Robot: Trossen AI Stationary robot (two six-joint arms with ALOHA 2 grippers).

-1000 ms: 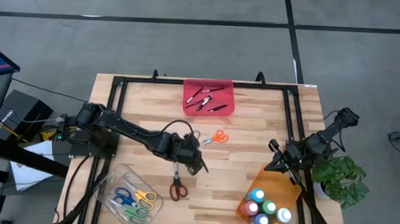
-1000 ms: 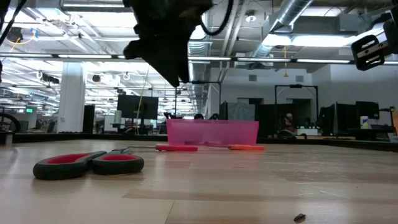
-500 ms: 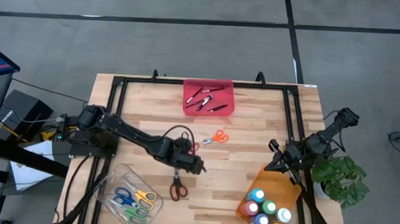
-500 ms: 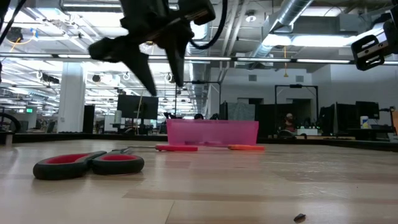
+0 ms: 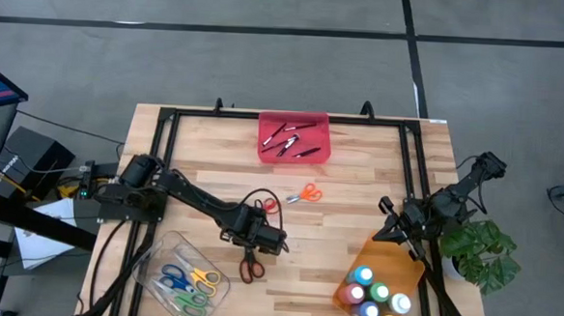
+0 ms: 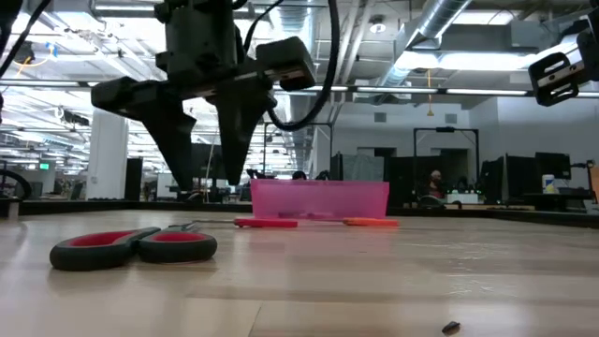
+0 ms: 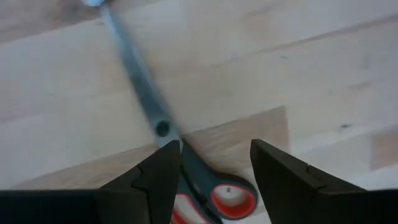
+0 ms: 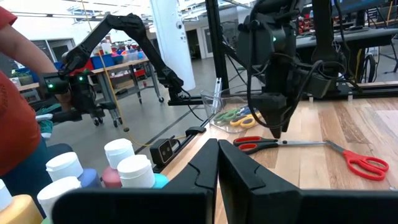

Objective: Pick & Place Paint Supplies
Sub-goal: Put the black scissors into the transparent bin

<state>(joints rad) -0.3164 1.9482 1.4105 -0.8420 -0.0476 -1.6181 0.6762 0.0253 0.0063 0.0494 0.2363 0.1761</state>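
Red-and-black scissors (image 5: 249,261) lie flat on the wood, handles (image 6: 136,248) toward the near edge, grey blades (image 7: 140,87) pointing far. My left gripper (image 5: 258,240) hangs open just above them, pointing down, its left finger by the pivot (image 7: 163,129), not touching. In the low view its fingers (image 6: 211,178) end above the table. Orange scissors (image 5: 304,193) lie flat farther toward the far edge. My right gripper (image 5: 394,232) waits shut (image 8: 217,165) at the far end of the orange tray (image 5: 385,255).
A red tray (image 5: 294,151) with thin dark sticks sits at the far edge. A clear tray (image 5: 165,258) near left holds several coloured scissors. The orange tray holds white-capped paint bottles (image 5: 376,294). A plant (image 5: 480,251) stands off the table's right; a person in red (image 8: 12,93) is beyond.
My left gripper has moved toward the near edge and a little left, come down over the red-and-black scissors, and opened further, to about half. The scissors have stayed where they were.
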